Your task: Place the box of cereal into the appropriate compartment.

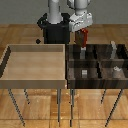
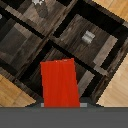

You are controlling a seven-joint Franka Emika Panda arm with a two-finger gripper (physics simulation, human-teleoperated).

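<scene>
The box of cereal [image 1: 84,36] is a small flat red box. My gripper [image 1: 82,44] is shut on it and holds it upright above the back compartment of the dark divided bin [image 1: 95,61] nearest the light bin. In the wrist view the red box [image 2: 60,82] hangs over the dark compartments, above a divider between two cells. The fingertips show at both sides of the box's lower end there.
A large light wooden bin [image 1: 35,62] stands at the exterior view's left, touching the dark bin. Small grey objects lie in several dark compartments [image 1: 84,73] [image 1: 116,70] [image 2: 88,36]. Both bins stand on thin legs over a wooden floor. The robot base [image 1: 54,30] is behind.
</scene>
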